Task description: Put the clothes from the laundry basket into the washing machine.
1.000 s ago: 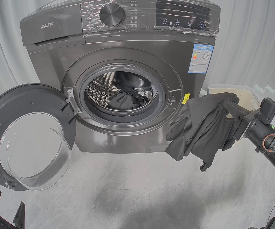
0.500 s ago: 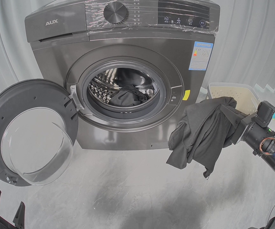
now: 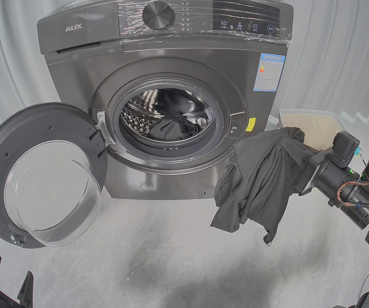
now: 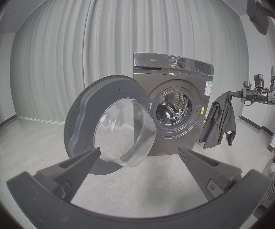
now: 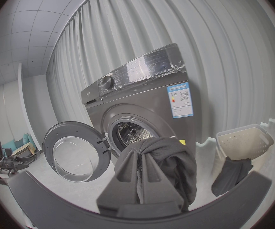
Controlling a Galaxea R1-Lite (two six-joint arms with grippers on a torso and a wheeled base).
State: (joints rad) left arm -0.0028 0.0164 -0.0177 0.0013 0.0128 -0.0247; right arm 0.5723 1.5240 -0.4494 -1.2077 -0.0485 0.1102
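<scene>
Now right pincer (image 5: 140,163) clamps a dark garment (image 3: 257,180) just right of the washer mouth (image 3: 167,120), door (image 3: 43,176) swung wide left. Low over grey floor (image 3: 171,244) the left pincer (image 4: 138,150) gapes, curtains (image 3: 342,43) behind.

the pale grey marbled floor (image 3: 171,244) carried the grey washing machine (image 3: 167,99), which stood upright on it, and the cream laundry basket (image 3: 308,112) sat on it just beside the washing machine, on the side away from its swung-open door (image 3: 43,172).
</scene>
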